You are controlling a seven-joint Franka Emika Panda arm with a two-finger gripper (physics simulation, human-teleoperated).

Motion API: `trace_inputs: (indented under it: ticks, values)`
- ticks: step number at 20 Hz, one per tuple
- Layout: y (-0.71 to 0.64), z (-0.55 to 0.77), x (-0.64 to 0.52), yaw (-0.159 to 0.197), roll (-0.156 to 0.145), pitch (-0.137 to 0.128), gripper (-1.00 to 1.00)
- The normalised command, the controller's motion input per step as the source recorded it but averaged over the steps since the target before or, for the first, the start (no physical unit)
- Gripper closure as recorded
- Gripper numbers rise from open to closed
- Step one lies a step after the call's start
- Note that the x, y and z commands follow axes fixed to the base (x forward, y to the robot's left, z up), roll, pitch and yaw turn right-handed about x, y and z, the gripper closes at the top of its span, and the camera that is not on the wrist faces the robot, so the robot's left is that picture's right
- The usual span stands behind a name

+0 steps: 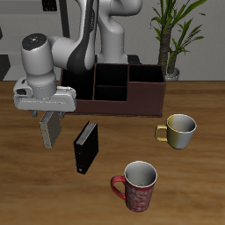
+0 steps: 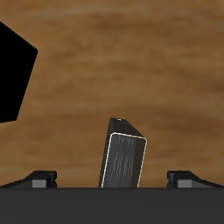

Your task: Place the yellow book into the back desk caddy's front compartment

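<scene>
1. The claw (image 1: 51, 132) was seen at the far end of the surface (image 1: 198, 189), raised clear of the wood and open over the yellow book (image 1: 53, 132), which stood on the surface below the fingers.
2. In the wrist view the yellow book (image 2: 123, 162) was shown upright and slightly tilted between the claw's two finger bases, with only bare wood beneath it, so the grasp and lift were judged still to come.
3. The black book (image 1: 85, 147) was seen standing on the surface just beside the yellow book, nearer the middle; it was judged to be the obstacle to be cleared first, so height should be kept before any sideways travel.
4. The back desk caddy (image 1: 132, 104) was seen farther back, against the robot's base, with its front compartment (image 1: 108, 90) empty and dark in the middle section.
5. For the carry, the book was judged best brought above that small cell, its thin edge lined up with the cell's walls, then lowered straight and released only once the lower end was inside.
6. The pale mug (image 1: 180, 130) and the red mug (image 1: 138, 185) were seen well apart from this path.
</scene>
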Motion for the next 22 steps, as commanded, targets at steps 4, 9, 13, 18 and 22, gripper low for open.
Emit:
trace_inputs:
  ticks: [4,9,13,18,22]
  values:
    - [-0.01,-0.16,0.03,0.006,0.0,0.02,-1.0]
    - [0.0,-0.15,0.06,-0.005,-0.013,0.014,-1.0]
    - [0.04,-0.06,0.05,-0.004,0.01,-0.001,1.0]
    - [-0.03,0.02,0.05,-0.022,-0.007,-0.012,1.0]
    - [0.04,0.15,0.02,0.018,0.006,-0.014,1.0]
